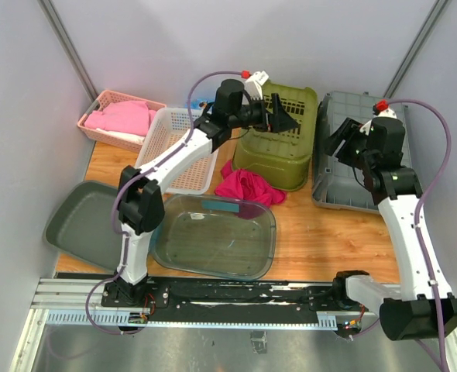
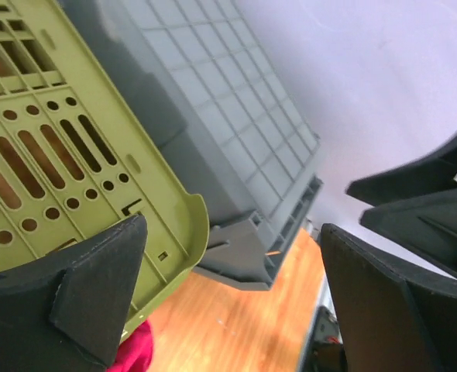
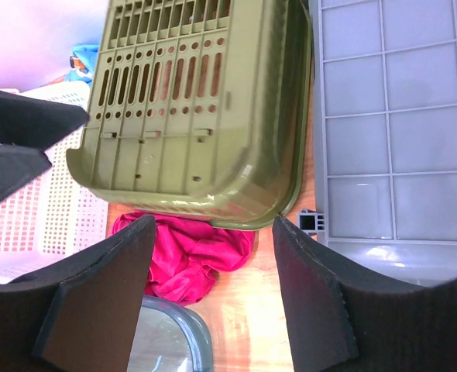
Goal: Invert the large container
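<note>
Observe left gripper spread wide, olive basket beside one finger; right gripper likewise parted, basket ahead, grey crate alongside.

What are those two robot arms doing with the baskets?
Neither arm is holding anything right now. The left gripper is open beside the top of the olive green basket, and the right gripper is open over the gray crate. Both containers lie bottom up on the wooden table, side by side. A red cloth lies at the green basket's rim.
</note>
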Controlling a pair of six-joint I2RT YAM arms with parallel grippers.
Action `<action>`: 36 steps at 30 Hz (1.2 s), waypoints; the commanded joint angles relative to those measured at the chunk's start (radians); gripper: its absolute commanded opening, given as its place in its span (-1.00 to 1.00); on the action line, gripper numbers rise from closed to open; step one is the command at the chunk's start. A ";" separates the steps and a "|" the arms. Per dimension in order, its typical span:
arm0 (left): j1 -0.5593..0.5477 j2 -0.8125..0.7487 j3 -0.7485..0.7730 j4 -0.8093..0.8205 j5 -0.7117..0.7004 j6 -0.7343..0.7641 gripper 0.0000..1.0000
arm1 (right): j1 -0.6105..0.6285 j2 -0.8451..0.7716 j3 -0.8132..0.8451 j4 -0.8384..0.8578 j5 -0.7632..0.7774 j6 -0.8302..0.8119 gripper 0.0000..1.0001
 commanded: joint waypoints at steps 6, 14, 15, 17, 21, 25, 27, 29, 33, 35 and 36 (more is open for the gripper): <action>0.005 -0.308 -0.092 -0.462 -0.584 0.288 0.98 | 0.014 -0.094 -0.091 -0.050 -0.020 -0.142 0.26; 0.026 -0.410 -0.417 -0.524 -0.838 0.320 0.98 | 0.014 -0.131 -0.180 -0.060 -0.031 -0.128 0.25; 0.026 -0.411 -0.451 -0.509 -0.833 0.316 0.96 | 0.014 -0.131 -0.184 -0.060 -0.031 -0.126 0.25; 0.028 -0.405 -0.514 -0.473 -0.827 0.307 0.86 | 0.014 -0.125 -0.186 -0.060 -0.034 -0.123 0.24; 0.040 -0.356 -0.573 -0.433 -0.838 0.290 0.57 | 0.014 -0.118 -0.177 -0.061 -0.037 -0.122 0.23; 0.044 -0.322 -0.584 -0.408 -0.870 0.293 0.19 | 0.014 -0.113 -0.175 -0.062 -0.034 -0.123 0.23; 0.044 -0.307 -0.582 -0.402 -0.873 0.301 -0.05 | 0.014 -0.112 -0.174 -0.061 -0.035 -0.122 0.22; 0.046 -0.296 -0.574 -0.399 -0.867 0.308 -0.34 | 0.014 -0.110 -0.175 -0.062 -0.032 -0.120 0.22; 0.045 -0.291 -0.522 -0.423 -0.846 0.328 -0.89 | 0.014 -0.107 -0.174 -0.062 -0.029 -0.120 0.22; 0.045 -0.310 -0.476 -0.457 -0.821 0.335 -0.99 | 0.014 -0.110 -0.174 -0.062 -0.025 -0.122 0.22; 0.047 -0.326 -0.453 -0.470 -0.803 0.338 -1.00 | 0.014 -0.112 -0.176 -0.063 -0.020 -0.122 0.22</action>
